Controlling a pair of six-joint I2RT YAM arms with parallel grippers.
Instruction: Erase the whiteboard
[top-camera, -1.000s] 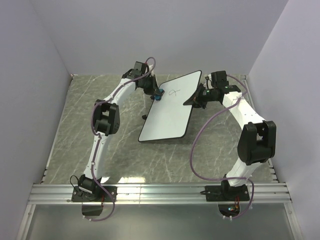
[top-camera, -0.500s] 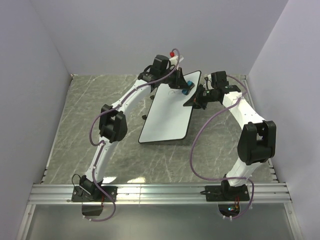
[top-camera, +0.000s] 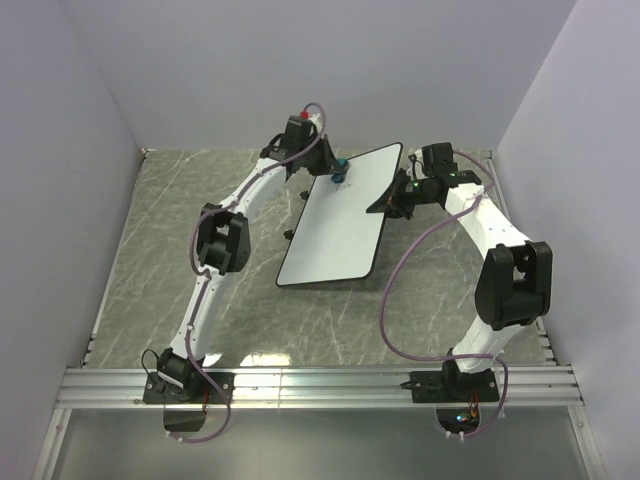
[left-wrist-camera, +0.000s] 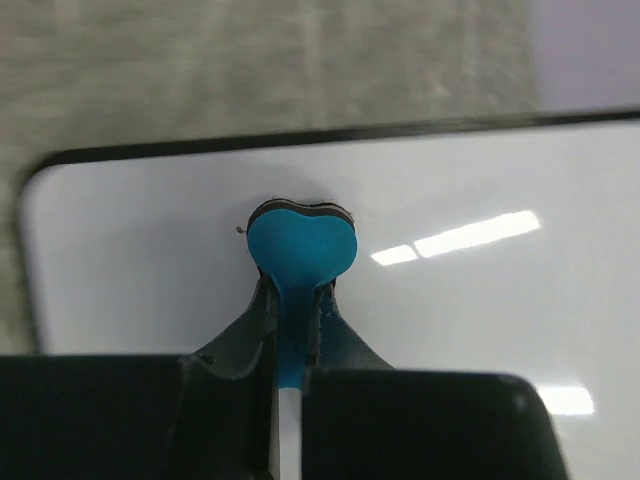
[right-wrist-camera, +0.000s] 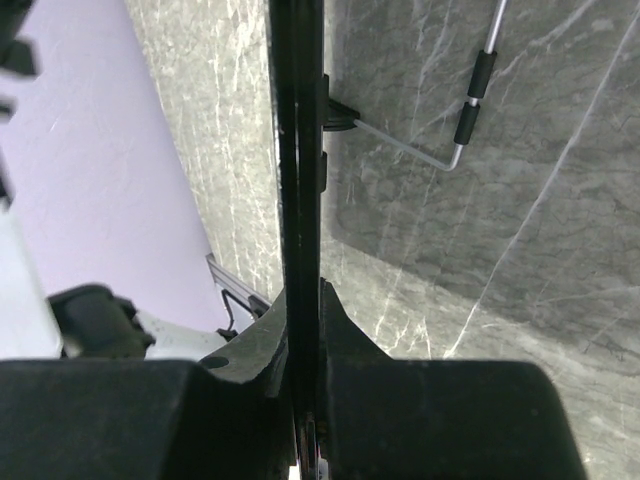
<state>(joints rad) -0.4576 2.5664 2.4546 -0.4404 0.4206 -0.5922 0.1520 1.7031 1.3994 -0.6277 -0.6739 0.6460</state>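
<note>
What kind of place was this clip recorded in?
Most likely a lab robot test cell, not a home or office: plain lilac walls close in a marble-patterned table, and the left arm and right arm are bolted to an aluminium rail at its near edge.

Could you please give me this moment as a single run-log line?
left gripper: shut on eraser | eraser: at whiteboard far corner | right gripper: shut on whiteboard edge | whiteboard: faint trace of mark still near eraser
</note>
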